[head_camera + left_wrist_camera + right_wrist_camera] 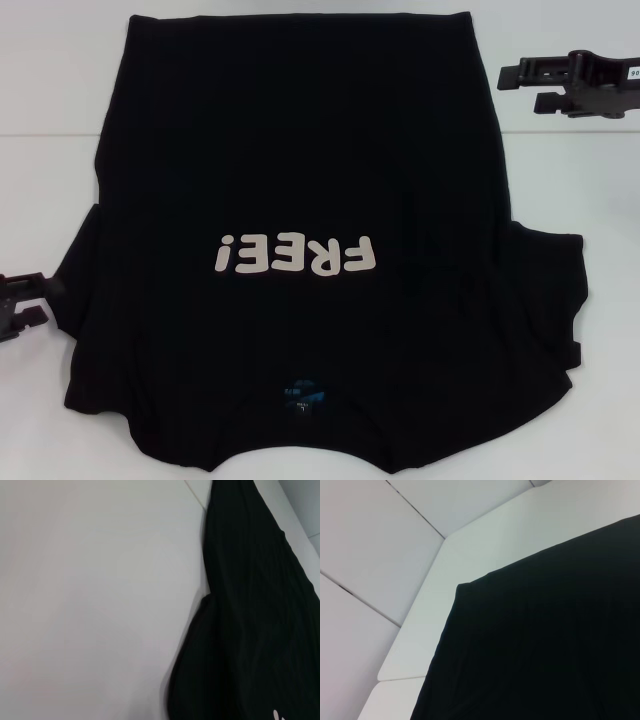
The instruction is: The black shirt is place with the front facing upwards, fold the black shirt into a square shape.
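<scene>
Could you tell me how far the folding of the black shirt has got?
The large black cloth T-shirt lies flat, "FREE!" lettering up; no fold shows. The left gripper sits beside its sleeve, the right gripper by the hem corner; neither holds cloth. All folds remain.

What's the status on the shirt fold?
Left tool by sleeve, right tool near hem corner, both empty. Black shirt flat, print up, unfolded. Nothing in the way.

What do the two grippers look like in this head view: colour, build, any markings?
Both are matte black with angular, blocky, plastic-looking parts. The right gripper has two flat prongs ahead of a rounded, knuckled body and carries a small white label with dark print, too small to read. Only a blocky end of the left gripper shows.
</scene>
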